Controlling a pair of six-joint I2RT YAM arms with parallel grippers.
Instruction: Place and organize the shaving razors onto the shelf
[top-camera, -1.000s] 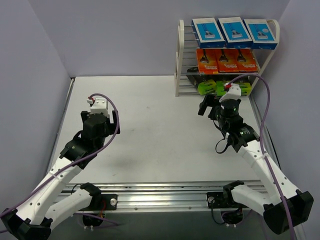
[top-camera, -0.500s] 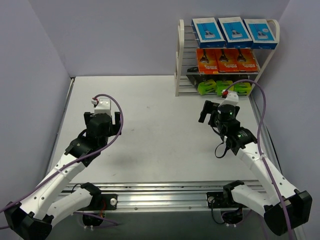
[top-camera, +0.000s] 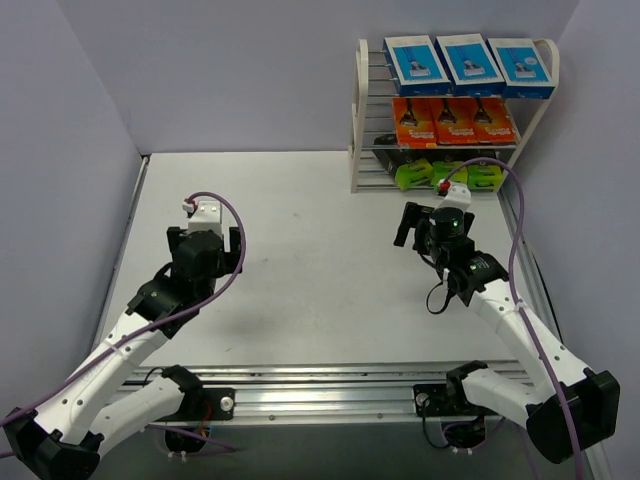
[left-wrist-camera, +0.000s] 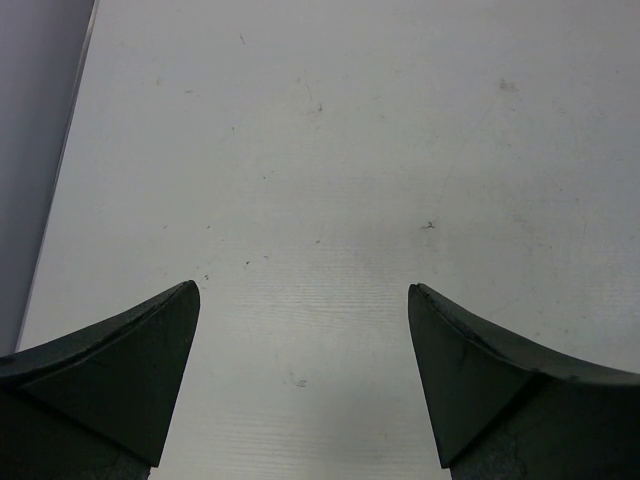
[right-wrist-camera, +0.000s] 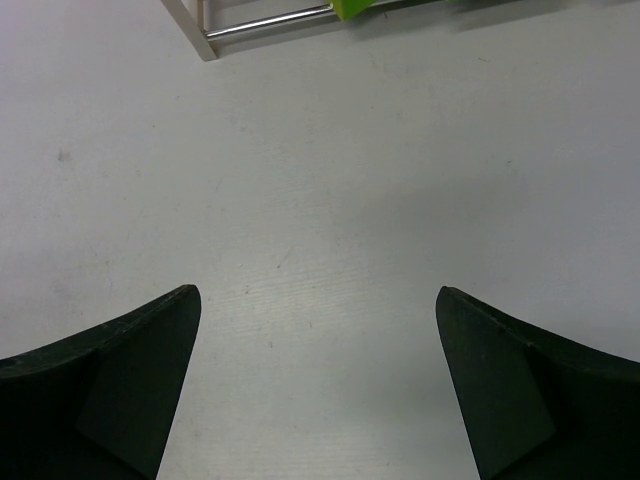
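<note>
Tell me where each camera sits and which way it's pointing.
Top external: above, behind the robot, looking down on table and shelf; left arm, right arm show.
Left wrist: on that arm, facing bare table; open left hand shows.
Right wrist: facing table near the shelf's foot; open right hand shows.
Shared: top and right wrist both catch shelf and lime-green razor pack.

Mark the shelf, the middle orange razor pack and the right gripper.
shelf (top-camera: 357, 120), top external view, left upright of the frame.
middle orange razor pack (top-camera: 448, 120), top external view, centre of its face.
right gripper (right-wrist-camera: 318, 295), right wrist view, midway between its open fingertips.
</note>
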